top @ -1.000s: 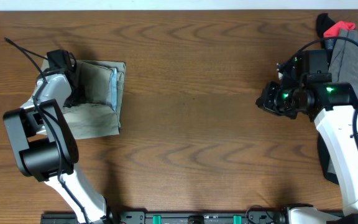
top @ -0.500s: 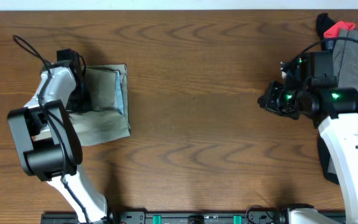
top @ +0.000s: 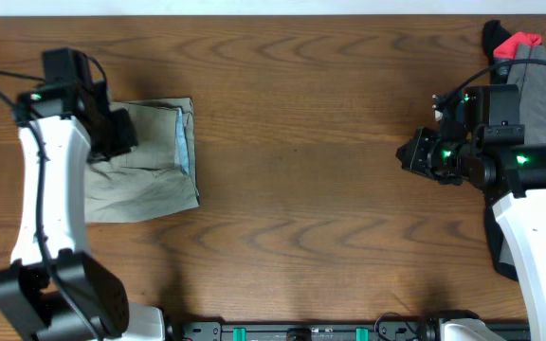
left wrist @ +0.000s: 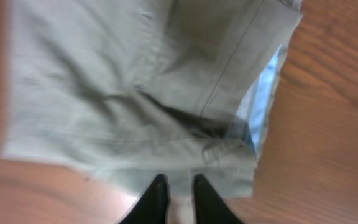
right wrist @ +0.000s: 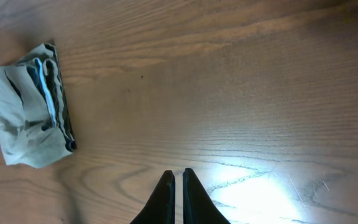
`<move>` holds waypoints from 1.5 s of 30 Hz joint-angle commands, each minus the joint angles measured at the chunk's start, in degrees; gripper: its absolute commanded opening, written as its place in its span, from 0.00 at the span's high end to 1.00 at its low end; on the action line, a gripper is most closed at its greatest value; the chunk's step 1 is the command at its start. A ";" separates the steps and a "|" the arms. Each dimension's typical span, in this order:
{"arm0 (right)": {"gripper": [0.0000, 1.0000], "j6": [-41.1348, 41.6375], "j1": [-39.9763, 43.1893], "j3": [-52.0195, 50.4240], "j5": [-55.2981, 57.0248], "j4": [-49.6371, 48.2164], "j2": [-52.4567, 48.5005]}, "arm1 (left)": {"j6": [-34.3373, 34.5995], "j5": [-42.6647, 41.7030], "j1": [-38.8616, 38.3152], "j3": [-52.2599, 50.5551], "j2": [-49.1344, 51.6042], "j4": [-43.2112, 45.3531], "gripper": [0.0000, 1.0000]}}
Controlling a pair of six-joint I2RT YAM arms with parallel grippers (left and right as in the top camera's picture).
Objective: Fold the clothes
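The clothes, khaki shorts (top: 150,175), lie folded at the table's left, with the pale blue waistband lining (top: 182,142) showing along their right edge. My left gripper (top: 119,142) hovers over their upper left part. In the left wrist view the shorts (left wrist: 135,93) fill the frame below my left gripper (left wrist: 179,180), whose jaws stand a narrow gap apart with nothing between them. My right gripper (top: 413,154) hangs shut and empty over bare wood at the right. The right wrist view shows my right gripper (right wrist: 179,173) far from the shorts (right wrist: 27,118).
A darker grey garment (top: 538,104) lies at the right edge under the right arm. A black and red cloth (top: 515,40) sits at the back right corner. The wooden table (top: 301,142) stretches between the two arms.
My left gripper opened off the shorts, lifted and partly closed again, while its arm swung back and to the left. The shorts' fold settled flatter. The right arm barely moved.
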State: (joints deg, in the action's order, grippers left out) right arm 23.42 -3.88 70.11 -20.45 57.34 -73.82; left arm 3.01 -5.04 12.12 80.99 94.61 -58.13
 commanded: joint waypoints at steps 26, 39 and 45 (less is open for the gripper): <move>0.94 -7.89 0.50 0.42 0.57 3.52 0.48 | 0.26 -8.04 -0.09 -12.94 -5.81 -1.03 0.89; 0.85 -19.26 0.48 2.99 0.55 2.71 13.46 | -1.84 -9.53 -0.37 2.73 -31.52 -10.14 0.61; 0.52 -21.35 0.50 3.06 1.22 1.18 29.09 | -0.63 -9.53 -0.37 2.34 -41.57 -11.89 0.50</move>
State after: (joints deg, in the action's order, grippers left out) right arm 4.84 -3.88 71.99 -19.57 58.76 -49.91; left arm 1.54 -14.26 11.88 83.02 55.35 -69.43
